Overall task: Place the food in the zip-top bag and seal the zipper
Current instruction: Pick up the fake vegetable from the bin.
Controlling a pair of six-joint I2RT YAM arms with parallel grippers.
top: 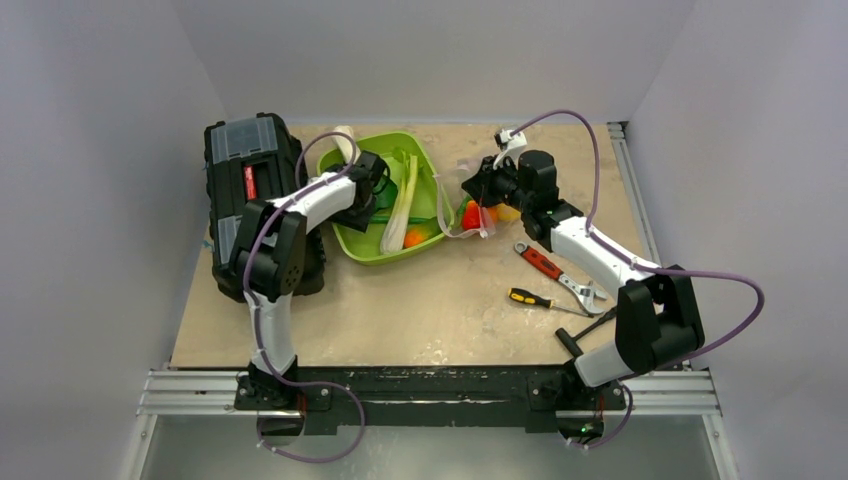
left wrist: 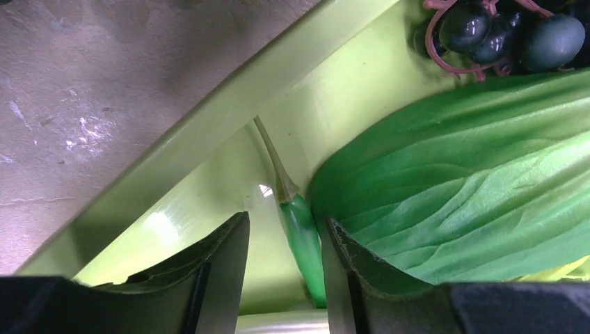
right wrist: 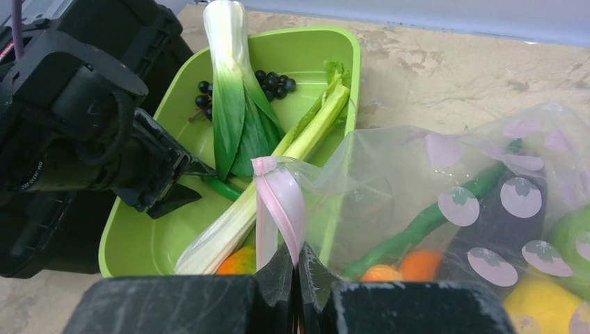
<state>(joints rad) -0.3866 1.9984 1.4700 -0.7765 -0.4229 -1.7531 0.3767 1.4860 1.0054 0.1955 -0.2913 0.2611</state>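
Observation:
My left gripper (left wrist: 285, 220) is open inside the green tray (left wrist: 229, 118), its fingers on either side of a small green chili pepper (left wrist: 304, 240) that lies close to the right finger. In the top view it (top: 368, 200) hangs over the tray's left half. My right gripper (right wrist: 296, 252) is shut on the pale pink zipper (right wrist: 278, 198) and holds up the edge of the clear zip-top bag (right wrist: 417, 174). The bag holds a long green bean (right wrist: 417, 226), orange pieces (right wrist: 417, 264), a yellow piece (right wrist: 546, 306) and a purple eggplant. The bag (top: 470, 210) lies right of the tray.
The tray (right wrist: 355, 62) holds a leek (right wrist: 226, 83), celery (right wrist: 306, 139), dark grapes (right wrist: 275, 80) and an orange piece (right wrist: 240, 261). A black toolbox (top: 250, 200) stands left of it. A red-handled wrench (top: 545, 262) and a screwdriver (top: 535, 298) lie at the right.

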